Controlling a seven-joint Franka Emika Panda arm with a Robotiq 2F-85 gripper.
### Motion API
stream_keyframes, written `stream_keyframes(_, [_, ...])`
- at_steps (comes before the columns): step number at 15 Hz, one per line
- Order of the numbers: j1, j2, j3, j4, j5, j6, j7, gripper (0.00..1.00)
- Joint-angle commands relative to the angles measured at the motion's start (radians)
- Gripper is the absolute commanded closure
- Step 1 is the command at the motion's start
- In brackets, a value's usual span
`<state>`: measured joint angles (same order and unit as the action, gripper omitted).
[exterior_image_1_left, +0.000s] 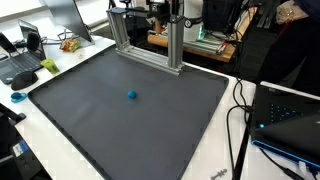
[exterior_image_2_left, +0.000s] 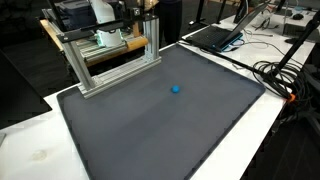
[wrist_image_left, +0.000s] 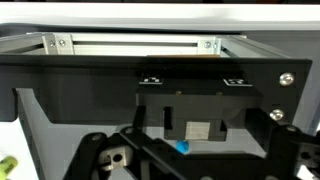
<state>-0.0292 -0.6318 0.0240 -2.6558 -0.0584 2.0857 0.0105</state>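
A small blue ball (exterior_image_1_left: 132, 96) lay alone on a dark grey mat (exterior_image_1_left: 90, 125), a little above the middle of the frame in both exterior views. The mat covered most of a white counter (exterior_image_1_left: 215, 165), which showed as a pale border around it.

A metal frame (exterior_image_1_left: 150, 38) of silver bars stood on the far edge of the mat, at the upper middle of an exterior view and at the upper left of the other (exterior_image_2_left: 110, 60). The ball (exterior_image_2_left: 176, 89) sat well apart from that frame, with bare mat on every side.

In the wrist view the tool (wrist_image_left: 195, 168) showed only as dark finger parts along the lower edge, one at the lower left and one at the lower right. They stood wide apart with nothing held between them, so the tool was open. Black bars and a silver rail filled the upper part of that view, and a bit of blue, the ball (wrist_image_left: 182, 147), peeked out low in the frame.

A laptop (exterior_image_2_left: 215, 36) rested on the counter at the upper right, with black cables (exterior_image_2_left: 278, 72) looping beside it along the right edge.
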Motion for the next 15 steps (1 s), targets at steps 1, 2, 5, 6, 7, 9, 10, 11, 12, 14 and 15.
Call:
stream_keyframes(1, [0.016, -0.004, -0.002, -0.014, 0.015, 0.018, 0.016, 0.0])
stream_keyframes(2, [0.016, -0.004, 0.001, -0.017, 0.013, 0.019, 0.018, 0.0])
stream_keyframes(5, [0.013, -0.007, 0.01, -0.024, -0.007, 0.022, 0.021, 0.0])
stream_keyframes(6, [0.009, -0.009, 0.016, -0.027, -0.02, 0.028, 0.023, 0.0])
stream_keyframes(7, [0.012, -0.011, 0.014, -0.028, -0.02, 0.026, 0.014, 0.0])
stream_keyframes(9, [0.013, -0.015, 0.015, -0.031, -0.031, 0.024, 0.0, 0.0])
stream_keyframes(10, [0.014, -0.015, 0.015, -0.03, -0.032, 0.017, -0.003, 0.0])
stream_keyframes(11, [0.012, -0.016, 0.016, -0.03, -0.036, 0.022, -0.001, 0.0])
stream_keyframes(12, [0.008, -0.017, 0.017, -0.03, -0.041, 0.024, 0.002, 0.0])
stream_keyframes(14, [0.007, -0.015, 0.013, -0.027, -0.048, 0.019, -0.005, 0.0])
stream_keyframes(15, [0.005, -0.013, 0.013, -0.026, -0.052, 0.02, -0.004, 0.0])
